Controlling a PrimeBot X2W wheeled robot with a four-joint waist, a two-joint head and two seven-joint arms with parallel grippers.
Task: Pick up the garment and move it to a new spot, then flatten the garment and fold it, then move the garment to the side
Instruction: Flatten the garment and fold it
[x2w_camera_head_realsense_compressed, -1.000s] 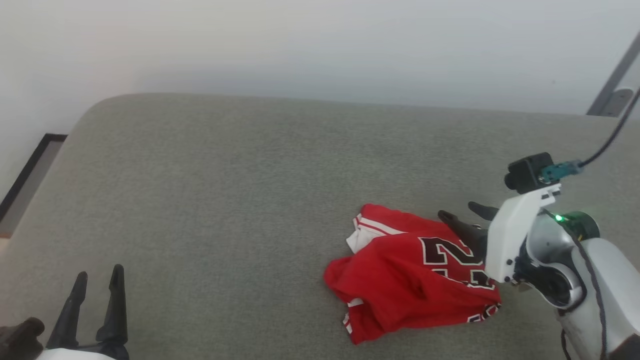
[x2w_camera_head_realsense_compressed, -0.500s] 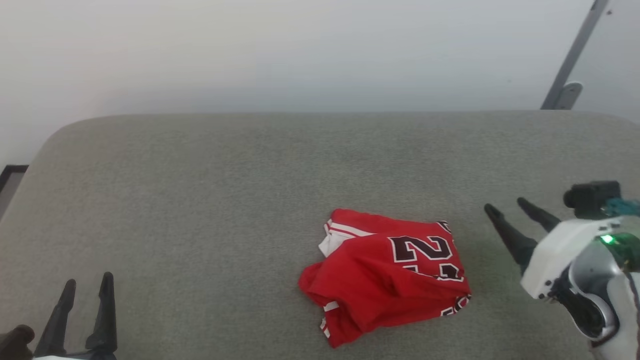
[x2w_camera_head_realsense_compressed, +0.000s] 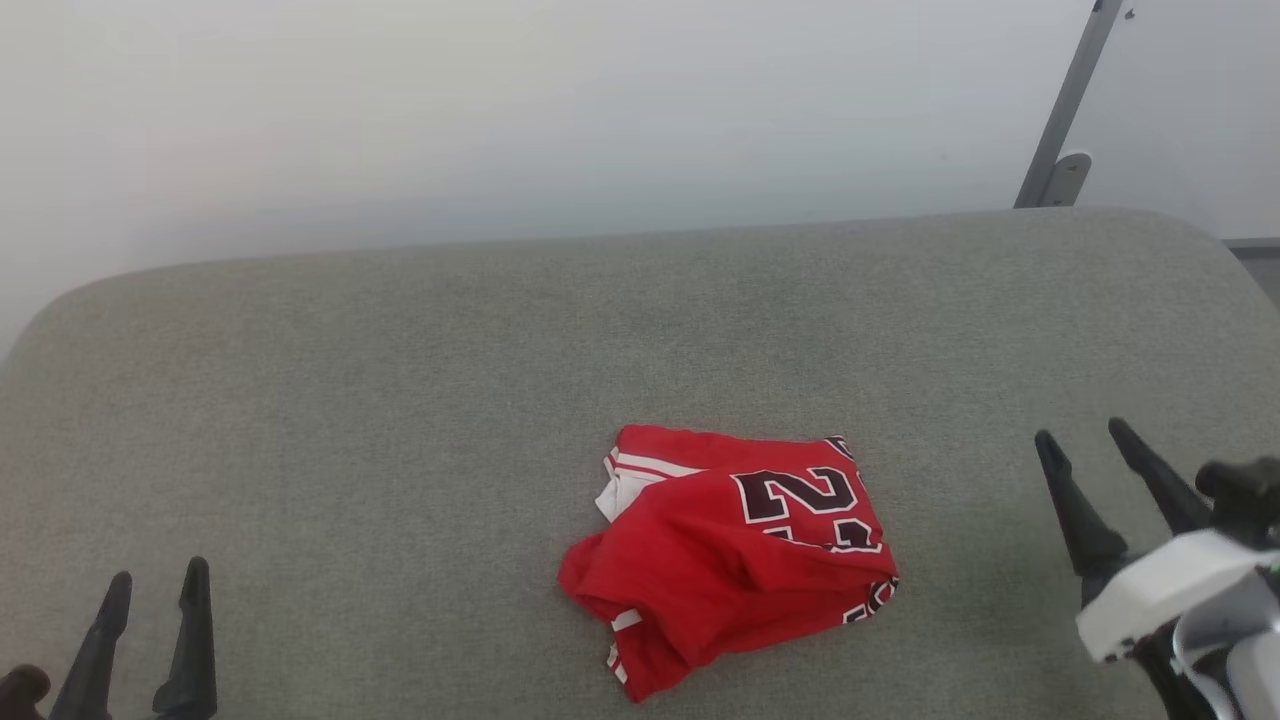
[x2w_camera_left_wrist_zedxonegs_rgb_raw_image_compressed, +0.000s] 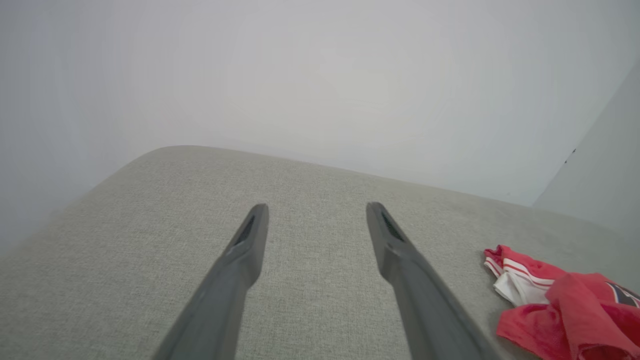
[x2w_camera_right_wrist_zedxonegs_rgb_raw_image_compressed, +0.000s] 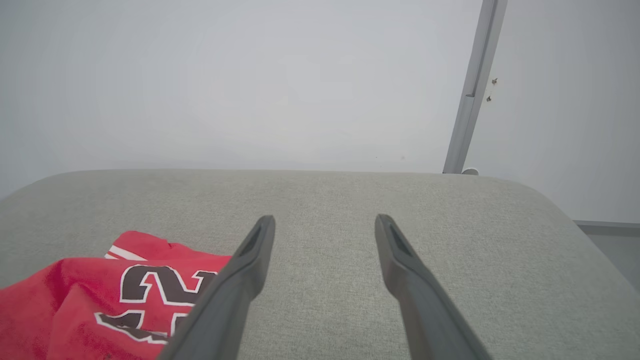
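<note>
Shirt (x2w_camera_head_realsense_compressed: 730, 550): crumpled red heap lying loose on grey table (x2w_camera_head_realsense_compressed: 400, 400)
Left pincer (x2w_camera_head_realsense_compressed: 158, 573): open, empty, well apart
Right pincer (x2w_camera_head_realsense_compressed: 1080, 431): open, empty, near shirt

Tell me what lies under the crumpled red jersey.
The crumpled red jersey lies directly on the grey table top. Its own white striped panel peeks from beneath a red fold; anything else under it is covered.
</note>
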